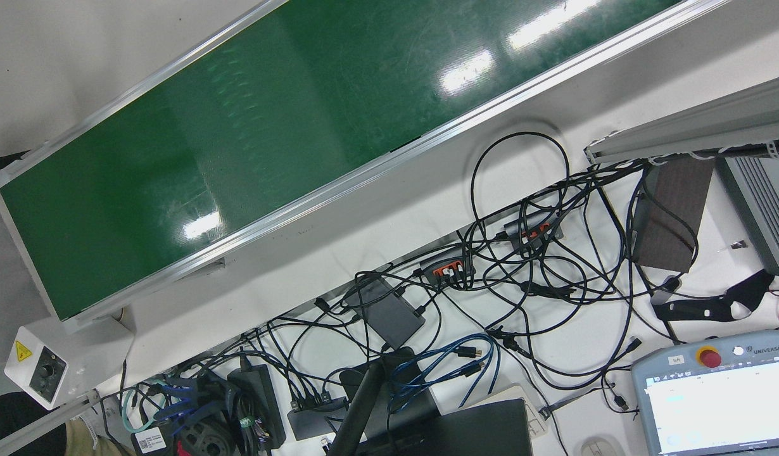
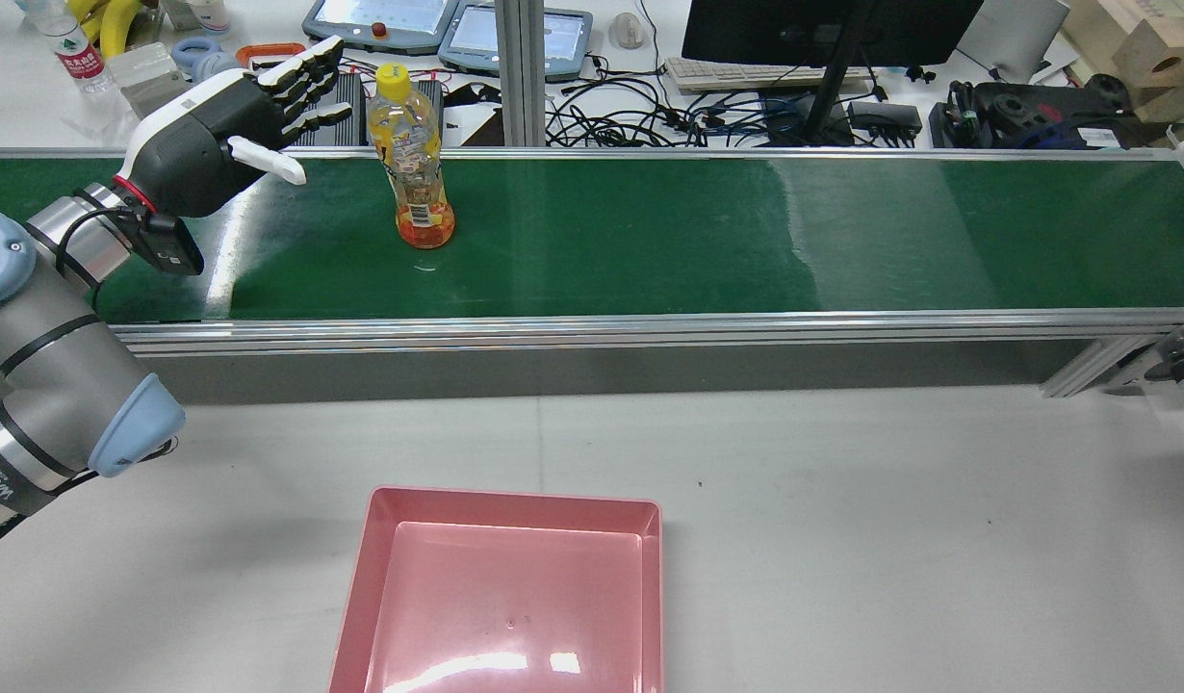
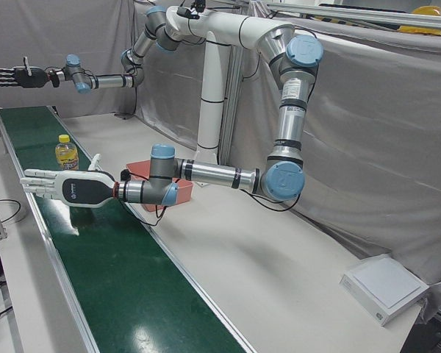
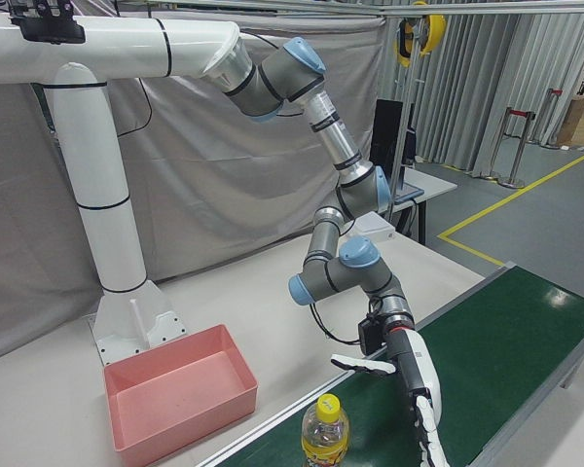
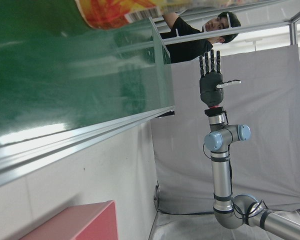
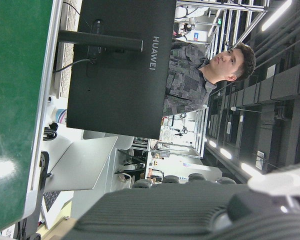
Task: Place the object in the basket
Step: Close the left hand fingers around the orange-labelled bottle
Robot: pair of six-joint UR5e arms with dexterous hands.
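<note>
Green belt (image 2: 650, 231), upright bottle (image 2: 414, 164) of seemingly orange drink, pink basket (image 2: 361, 577) bare

In the left-front view, a black-and-white robot hand (image 3: 62, 186) extends flat, fingers spread, over the long green conveyor belt (image 3: 125, 283). A clear plastic bottle with a yellow cap (image 3: 66, 153) stands upright on the belt beyond it. A second robot hand (image 3: 13, 76) hovers open at the belt's far end. A pink plastic basket (image 3: 178, 193) sits on the grey desk (image 3: 279, 272), partly hidden behind the arm.
</note>
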